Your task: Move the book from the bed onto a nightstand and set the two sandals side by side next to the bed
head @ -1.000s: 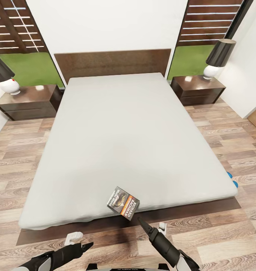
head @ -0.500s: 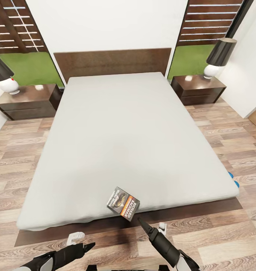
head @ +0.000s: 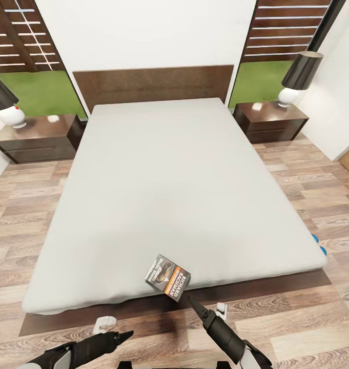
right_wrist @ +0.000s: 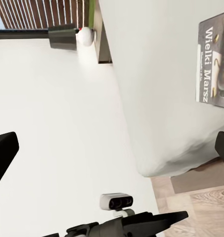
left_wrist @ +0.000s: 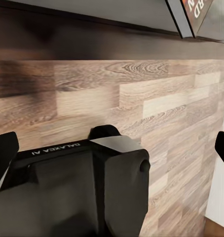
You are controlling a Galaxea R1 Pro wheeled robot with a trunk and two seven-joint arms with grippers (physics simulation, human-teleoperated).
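Book (head: pixel 168 277) flat at foot edge of bed (head: pixel 184 169), overhanging slightly; right gripper (head: pixel 196 306) just short of it, fingers wide per wrist cam; approach level, pinch overhanging corner, avoid nudging off.

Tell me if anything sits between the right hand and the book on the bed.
Nothing visible does. The right hand points at the book, which lies at the mattress's near edge on the bed, with only bare floor and dark bed frame between them.
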